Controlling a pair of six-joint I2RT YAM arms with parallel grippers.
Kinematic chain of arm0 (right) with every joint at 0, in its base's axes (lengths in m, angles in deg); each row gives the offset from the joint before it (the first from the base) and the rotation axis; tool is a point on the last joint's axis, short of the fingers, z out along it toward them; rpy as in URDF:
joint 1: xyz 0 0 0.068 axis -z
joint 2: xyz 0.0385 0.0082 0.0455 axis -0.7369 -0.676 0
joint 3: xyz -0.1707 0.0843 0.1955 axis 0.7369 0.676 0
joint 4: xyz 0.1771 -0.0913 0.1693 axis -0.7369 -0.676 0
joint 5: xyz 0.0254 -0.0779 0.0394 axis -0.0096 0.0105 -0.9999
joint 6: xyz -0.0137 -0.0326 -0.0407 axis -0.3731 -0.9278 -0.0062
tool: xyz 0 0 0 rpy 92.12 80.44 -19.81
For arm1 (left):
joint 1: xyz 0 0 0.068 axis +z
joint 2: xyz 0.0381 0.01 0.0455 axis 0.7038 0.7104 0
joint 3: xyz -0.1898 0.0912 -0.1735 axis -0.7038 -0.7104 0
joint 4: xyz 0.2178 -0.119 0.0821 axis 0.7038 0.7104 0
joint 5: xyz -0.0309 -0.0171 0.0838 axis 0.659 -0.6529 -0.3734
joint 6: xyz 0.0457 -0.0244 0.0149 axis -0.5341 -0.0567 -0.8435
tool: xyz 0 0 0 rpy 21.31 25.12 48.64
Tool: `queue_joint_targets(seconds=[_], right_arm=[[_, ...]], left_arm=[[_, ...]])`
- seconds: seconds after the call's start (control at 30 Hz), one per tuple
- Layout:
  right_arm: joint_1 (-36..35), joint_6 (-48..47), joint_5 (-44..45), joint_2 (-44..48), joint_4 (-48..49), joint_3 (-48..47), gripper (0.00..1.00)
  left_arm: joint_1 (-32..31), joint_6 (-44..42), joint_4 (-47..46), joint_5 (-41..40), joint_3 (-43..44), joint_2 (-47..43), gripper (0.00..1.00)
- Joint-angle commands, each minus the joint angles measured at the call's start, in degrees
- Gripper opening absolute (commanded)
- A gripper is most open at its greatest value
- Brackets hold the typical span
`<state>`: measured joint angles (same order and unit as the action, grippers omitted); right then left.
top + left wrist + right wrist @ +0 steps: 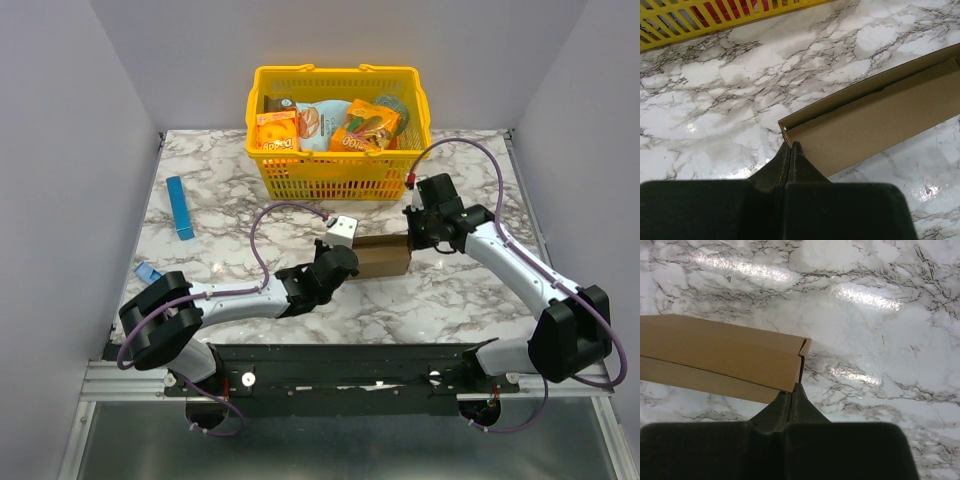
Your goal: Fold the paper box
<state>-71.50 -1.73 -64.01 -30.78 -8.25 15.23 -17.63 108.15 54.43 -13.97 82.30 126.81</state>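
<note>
The paper box (383, 257) is a plain brown carton lying on the marble table between my two grippers. My left gripper (338, 262) is at the box's left end. In the left wrist view its jaws (791, 145) are pressed together, with the box's corner edge (786, 131) running into the seam between them. My right gripper (413, 236) is at the box's right end. In the right wrist view its jaws (795, 388) are pressed together on the lower corner of the box's end (740, 357).
A yellow basket (338, 172) with orange snack packs stands behind the box, its wall also showing in the left wrist view (700, 25). A slim blue box (180, 208) lies at the left, and a small blue item (148, 272) sits near the left arm.
</note>
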Motion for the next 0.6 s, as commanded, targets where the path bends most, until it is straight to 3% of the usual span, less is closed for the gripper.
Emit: queue_joint_targets(seconds=[0.0, 0.33, 0.57], right_arm=[[-1.46, -2.05, -6.40, 1.37, 4.31, 2.74, 0.01], [-1.63, 0.58, -7.37, 4.18, 10.37, 8.62, 0.01], [-2.25, 1.37, -2.37, 8.66, 13.54, 14.33, 0.01]], left_arm=[[-1.44, 1.35, 2.95, 7.45, -0.23, 3.03, 0.00], [-1.44, 3.02, 1.64, 7.98, -1.02, 3.74, 0.00], [-1.35, 5.74, 0.93, 7.98, -2.16, 3.65, 0.00]])
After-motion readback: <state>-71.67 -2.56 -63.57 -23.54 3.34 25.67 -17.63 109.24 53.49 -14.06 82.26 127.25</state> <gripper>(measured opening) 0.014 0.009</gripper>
